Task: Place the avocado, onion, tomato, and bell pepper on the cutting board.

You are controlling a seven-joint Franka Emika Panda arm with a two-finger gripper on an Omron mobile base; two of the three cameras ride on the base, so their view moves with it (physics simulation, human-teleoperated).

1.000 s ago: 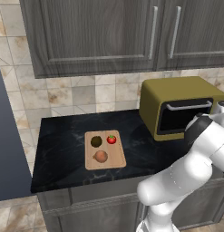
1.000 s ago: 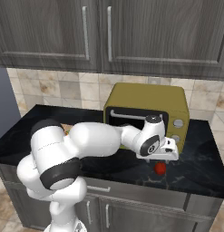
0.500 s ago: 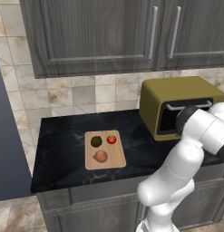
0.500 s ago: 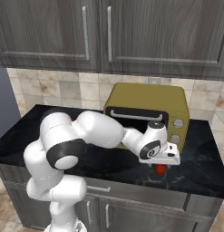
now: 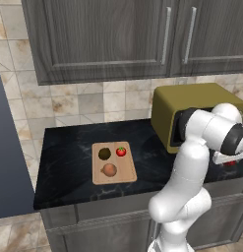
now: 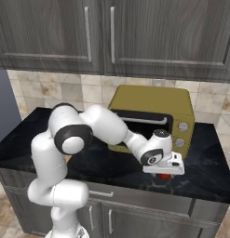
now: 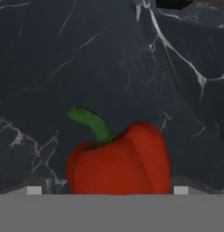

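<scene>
In the left base view the cutting board (image 5: 113, 163) is lying on the left half of the black marble counter (image 5: 69, 152), carrying three vegetables: the avocado (image 5: 104, 153) at the board's ten o'clock, the tomato (image 5: 121, 151) just beside it at one o'clock, and the onion (image 5: 109, 170) sitting at six o'clock near the front edge. Moving right, the olive toaster oven (image 5: 192, 101) is standing against the tiled wall, and the white arm is bending across its front, partly hiding the hand. The right base view is giving what that view shows only in part: the gripper (image 6: 165, 173) is pointing down at the counter in front of the oven, with the bell pepper (image 6: 164, 175) peeking out red directly beneath it, well apart from the board. The hand view is adding the closest look, showing the pepper with a curved green stem at eleven o'clock, sitting on the marble between the two fingertips (image 7: 35, 189), which are standing wide on either side of it without clearly touching it.
</scene>
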